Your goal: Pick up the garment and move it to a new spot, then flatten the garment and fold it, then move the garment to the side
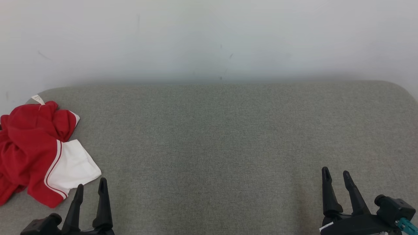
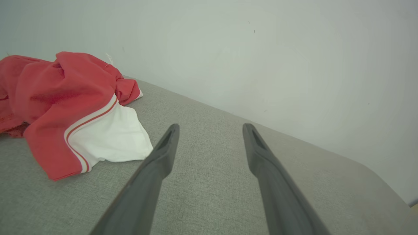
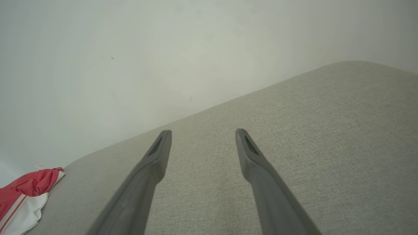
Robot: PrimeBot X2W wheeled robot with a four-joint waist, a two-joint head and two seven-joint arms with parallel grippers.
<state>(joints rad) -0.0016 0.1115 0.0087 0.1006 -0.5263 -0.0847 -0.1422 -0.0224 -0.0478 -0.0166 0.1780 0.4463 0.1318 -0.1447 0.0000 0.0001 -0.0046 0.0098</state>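
A crumpled garment (image 1: 32, 150) lies at the left edge of the head view, about halfway down the frame, on a grey cloth-covered surface (image 1: 212, 147). It is mostly red. A white panel edged with thin red and white stripes spreads out at its lower right, and a small pale label (image 1: 38, 99) sticks up at its top. Part of the red cloth runs out of the frame on the left. Behind the surface, a plain pale wall (image 1: 209, 39) takes up the upper third of the picture.

The left claw (image 1: 91, 182) sits at the lower left of the head view, fingers pointing up the frame and spread wide. Its tips are just beside the lower right corner of the white panel but do not touch it. In the left wrist view the garment (image 2: 65, 98) is in the left half of the frame. The white corner ends close to the left finger, and grey cloth shows between the two fingers.

The right claw (image 1: 335, 171) is at the lower right of the head view, also spread wide, well apart from the garment. In the right wrist view the garment (image 3: 23, 195) shows as a small patch in the lower left corner.
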